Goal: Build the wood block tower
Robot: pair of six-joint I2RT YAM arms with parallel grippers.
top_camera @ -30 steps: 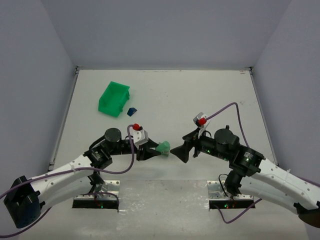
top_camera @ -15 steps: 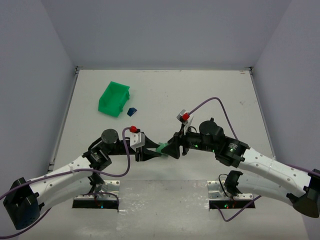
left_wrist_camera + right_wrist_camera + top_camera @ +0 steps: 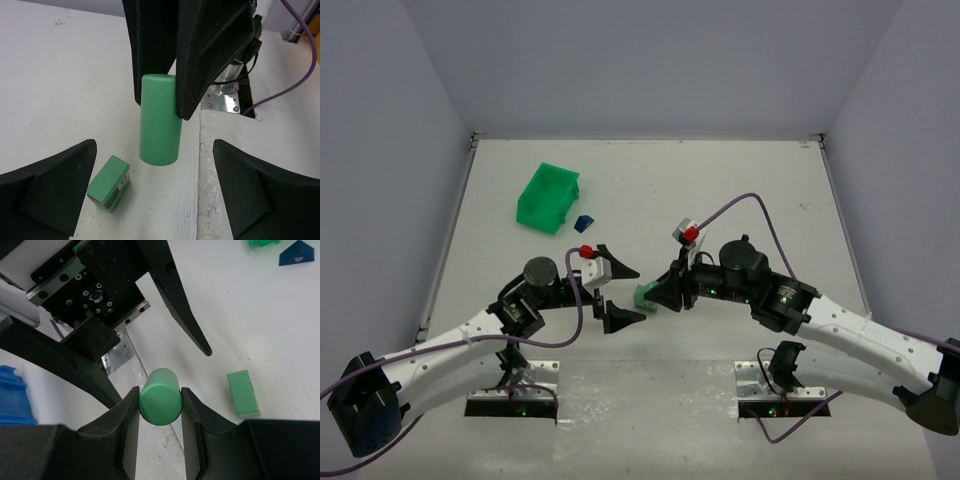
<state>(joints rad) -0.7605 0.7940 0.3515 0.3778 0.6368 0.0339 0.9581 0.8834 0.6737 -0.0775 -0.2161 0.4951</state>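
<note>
The step in hand looks like a handover in mid-air, over the middle of the near edge of the worktop [image 3: 740,180]. The right gripper [image 3: 159,396] is clamped on the green cylinder [image 3: 159,120], one finger against each curved side. The left gripper [image 3: 634,293] is spread wide and grips nothing, its fingers standing apart on either side of the cylinder.

The tower itself is not begun, judging by how the pieces lie:
- The flat green block [image 3: 109,183] rests on the worktop just below the cylinder.
- The blue roof piece [image 3: 583,222] sits towards the far left corner, just beside the green bin [image 3: 548,198].

The next move probably calls for the left arm to draw clear. The right arm would then turn the cylinder upright and lower it gently onto a base (a round piece rolls if set down tilted).

A second ago the two grippers were apart and the left one carried the cylinder. Half a second ago both met on it. Now the left gripper has let go and only the right one has it.
</note>
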